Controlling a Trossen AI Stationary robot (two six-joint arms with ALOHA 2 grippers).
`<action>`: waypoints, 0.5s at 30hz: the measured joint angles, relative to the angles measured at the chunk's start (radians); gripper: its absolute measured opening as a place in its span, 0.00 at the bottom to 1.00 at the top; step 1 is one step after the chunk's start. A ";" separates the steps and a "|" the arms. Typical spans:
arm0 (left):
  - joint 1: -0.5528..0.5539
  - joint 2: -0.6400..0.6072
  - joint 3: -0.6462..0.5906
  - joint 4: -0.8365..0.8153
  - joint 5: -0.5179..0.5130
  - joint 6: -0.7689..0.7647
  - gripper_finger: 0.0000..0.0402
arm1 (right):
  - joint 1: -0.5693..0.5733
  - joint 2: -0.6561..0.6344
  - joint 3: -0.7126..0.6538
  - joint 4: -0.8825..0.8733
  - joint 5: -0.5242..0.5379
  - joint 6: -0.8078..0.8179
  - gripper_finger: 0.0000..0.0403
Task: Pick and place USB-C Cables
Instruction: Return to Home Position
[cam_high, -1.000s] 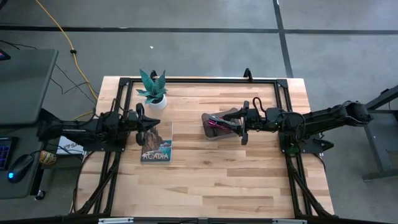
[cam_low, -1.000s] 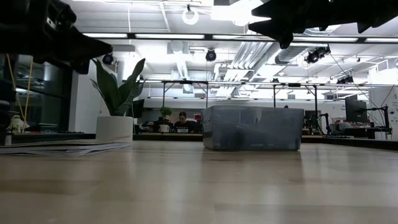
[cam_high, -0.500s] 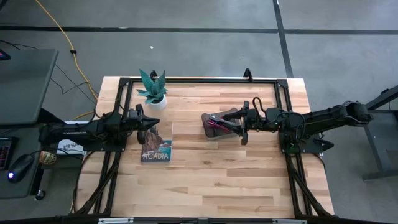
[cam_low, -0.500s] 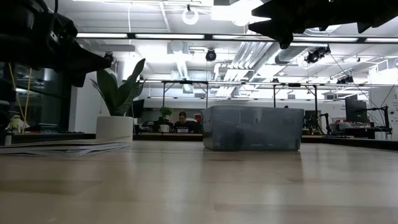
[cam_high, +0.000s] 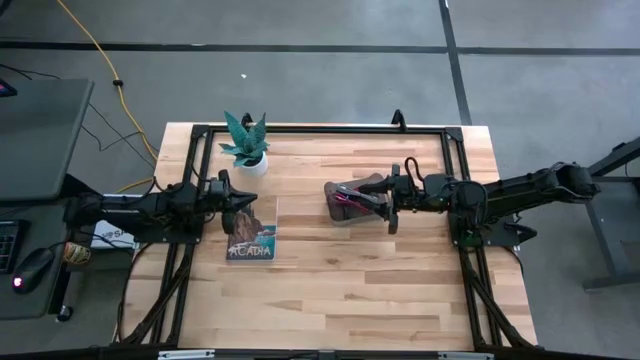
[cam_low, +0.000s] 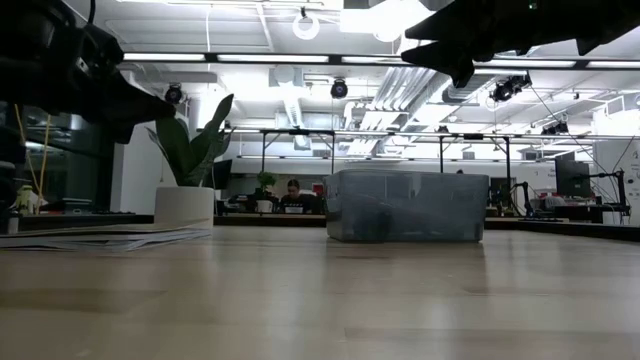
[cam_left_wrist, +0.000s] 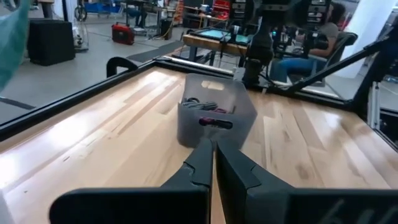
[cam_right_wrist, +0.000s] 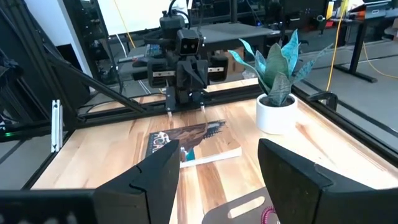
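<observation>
A grey bin (cam_high: 352, 200) stands at the table's middle, and the USB-C cables lie bundled inside it. The left wrist view shows a silver-grey bundle (cam_left_wrist: 199, 105) and a dark red one (cam_left_wrist: 215, 122) in it; the others I cannot tell apart. My right gripper (cam_high: 378, 200) hangs open over the bin's right end, and its wrist view shows the bin's rim (cam_right_wrist: 239, 210) and a bit of red cable (cam_right_wrist: 268, 215) between its fingers. My left gripper (cam_high: 247, 206) is shut and hovers above the far end of the book (cam_high: 251, 232), pointing toward the bin (cam_left_wrist: 214, 118).
A potted plant (cam_high: 247, 146) stands at the far left, just beyond the book. A black frame (cam_high: 320, 129) runs along the table's edges. The near half of the table is bare wood (cam_high: 340, 290). A person sits in the room far behind the table (cam_low: 293, 195).
My left gripper has sunk a little and tipped its fingers downward while staying above the book's far end. My right gripper has kept its place over the bin. The bin and cables have not moved.
</observation>
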 joint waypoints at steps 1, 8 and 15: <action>-0.003 0.000 0.000 0.000 0.001 0.001 0.00 | 0.000 0.000 0.000 0.000 0.000 0.000 0.52; -0.011 0.000 0.000 0.002 0.003 0.010 0.00 | 0.000 0.000 0.000 0.001 0.000 0.027 0.52; -0.011 0.000 0.000 0.006 0.003 0.009 0.00 | 0.000 0.000 0.000 0.002 0.000 0.026 0.52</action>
